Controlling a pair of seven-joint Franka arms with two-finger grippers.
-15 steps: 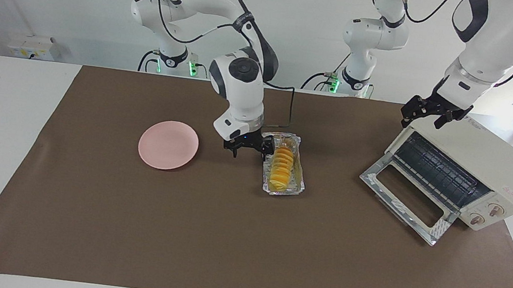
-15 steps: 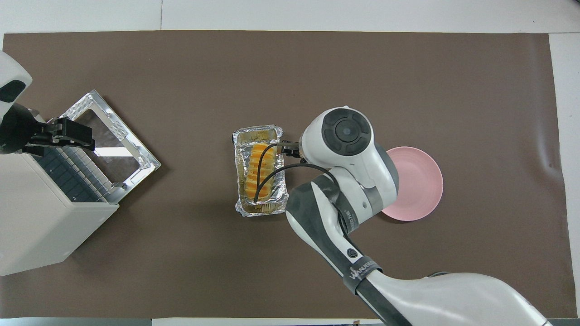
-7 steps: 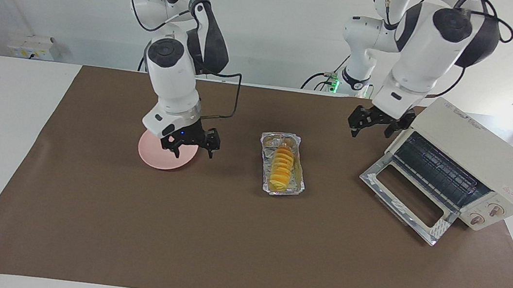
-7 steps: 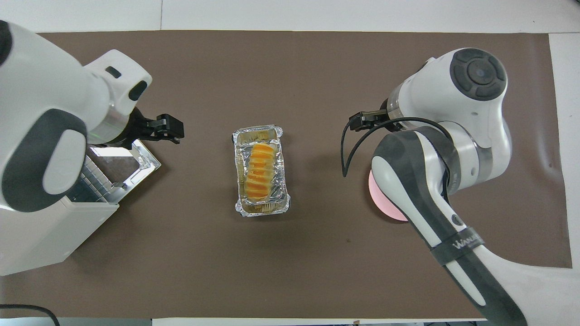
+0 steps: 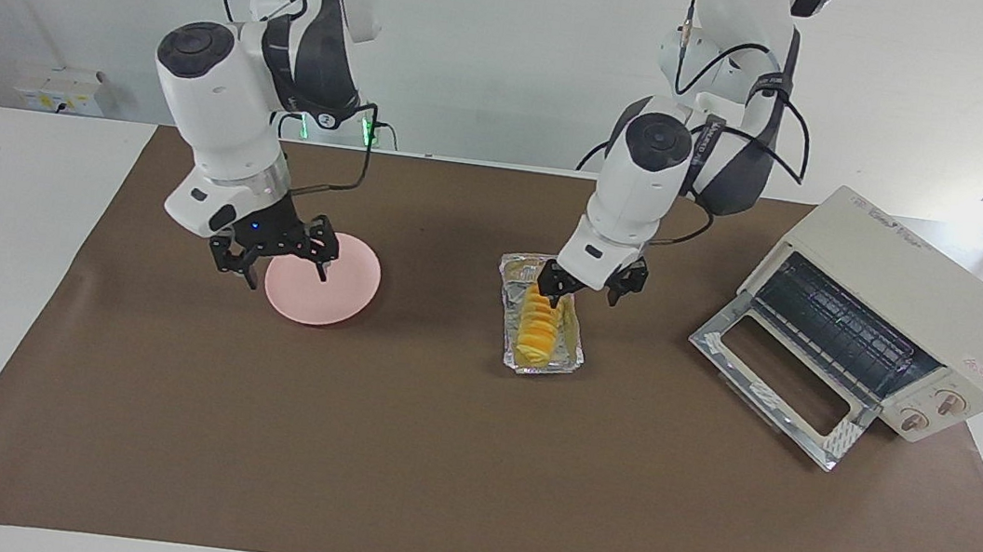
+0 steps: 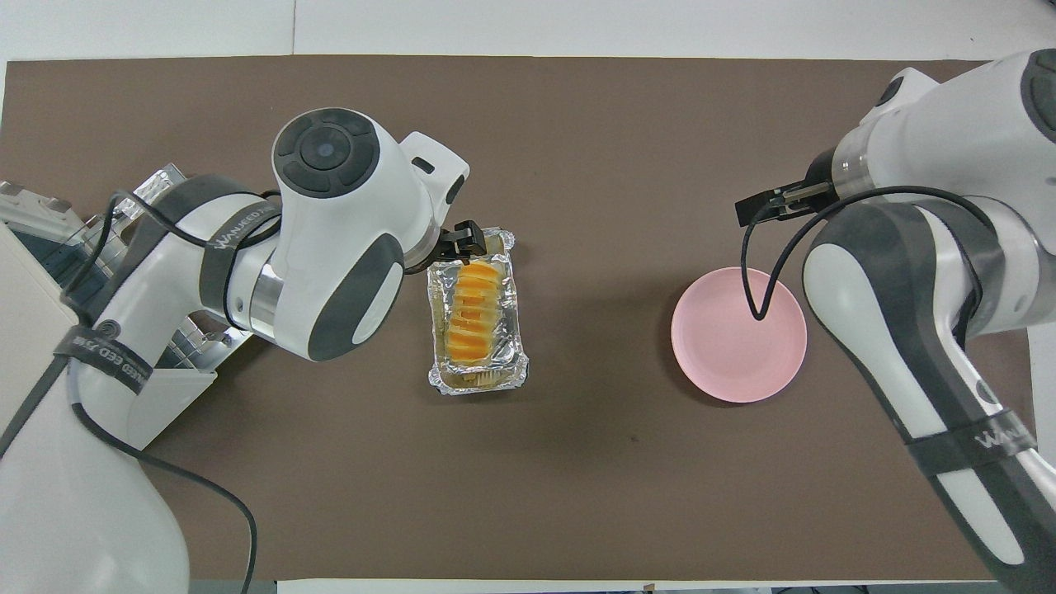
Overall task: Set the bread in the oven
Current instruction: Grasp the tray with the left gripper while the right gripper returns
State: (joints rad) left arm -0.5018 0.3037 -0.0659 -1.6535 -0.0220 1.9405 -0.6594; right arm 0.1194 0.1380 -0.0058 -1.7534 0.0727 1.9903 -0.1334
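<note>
The left pincer [image 5: 589, 290], open, hangs over the bread [image 5: 539, 324] in its foil tray [image 5: 570, 358] beside the open-doored toaster oven [image 5: 909, 309]; the right pincer [image 5: 276, 258], open, hangs over the mat beside the pink plate [image 5: 339, 295].

Overhead view. Bread [image 6: 473, 311] lying lengthwise in a crinkled foil tray [image 6: 515, 369] at mid-surface, on a brown mat [image 6: 577, 462]. Left hand [image 6: 462, 240] over the tray's edge toward the oven [image 6: 49, 285], whose door lies dropped open. Pink plate [image 6: 726, 355] toward the right arm's end; right hand [image 6: 763, 206] over the mat beside it.
</note>
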